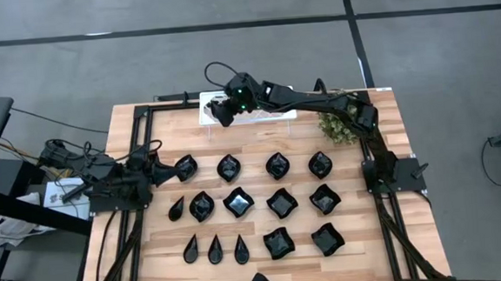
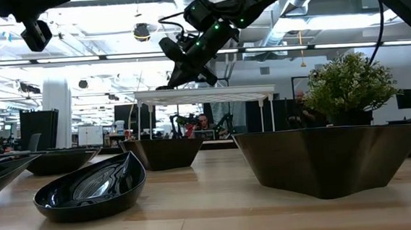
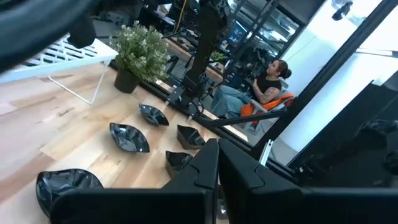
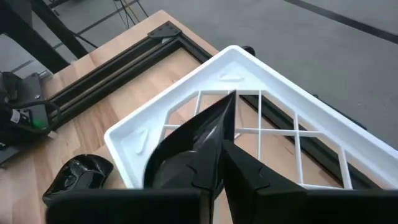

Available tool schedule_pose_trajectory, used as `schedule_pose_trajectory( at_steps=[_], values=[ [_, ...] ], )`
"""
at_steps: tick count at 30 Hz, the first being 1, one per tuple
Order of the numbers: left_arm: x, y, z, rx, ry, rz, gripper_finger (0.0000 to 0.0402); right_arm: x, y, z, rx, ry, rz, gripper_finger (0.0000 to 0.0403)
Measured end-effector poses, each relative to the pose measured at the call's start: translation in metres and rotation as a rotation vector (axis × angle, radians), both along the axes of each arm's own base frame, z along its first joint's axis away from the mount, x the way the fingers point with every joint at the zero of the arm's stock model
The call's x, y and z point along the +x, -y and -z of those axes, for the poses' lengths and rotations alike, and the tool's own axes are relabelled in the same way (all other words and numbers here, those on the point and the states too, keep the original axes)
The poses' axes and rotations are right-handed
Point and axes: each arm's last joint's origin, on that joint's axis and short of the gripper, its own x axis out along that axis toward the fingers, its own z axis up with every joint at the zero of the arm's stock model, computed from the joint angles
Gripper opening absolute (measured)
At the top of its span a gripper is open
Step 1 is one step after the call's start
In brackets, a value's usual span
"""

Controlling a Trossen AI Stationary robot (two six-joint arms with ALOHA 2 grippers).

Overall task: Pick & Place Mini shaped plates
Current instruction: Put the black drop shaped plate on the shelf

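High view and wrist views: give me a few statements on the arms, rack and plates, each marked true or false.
1. The right gripper hangs over the white lattice rack. True.
2. The right gripper holds a plate. False: its fingers hold nothing.
3. The potted plant stands at the table's left edge. False: it stands on the right, far side.
4. The left gripper waits, shut, beside the mini shaped plates. True.
5. Plates fill the rack. False: none lies on it.

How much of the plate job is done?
Barely started. No plate shows lying on the white rack yet. The right gripper hovers over it, jaws seemingly pinching one teardrop plate. Fourteen mini plates wait on the table; the left gripper rests shut at the table's left side.
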Motion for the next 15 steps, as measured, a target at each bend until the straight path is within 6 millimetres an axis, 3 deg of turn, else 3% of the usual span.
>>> schedule_pose_trajectory(
  at_steps=[9,15],
  values=[
    [0.000,0.000,0.000,0.041,-0.004,0.007,0.0011,-0.002,0.001,-0.003,-0.013,0.001,0.001,0.0027],
    [0.000,0.000,0.001,0.043,-0.009,0.008,0.0011,0.002,-0.004,-0.038,-0.103,0.026,-0.032,0.0022]
  ],
)
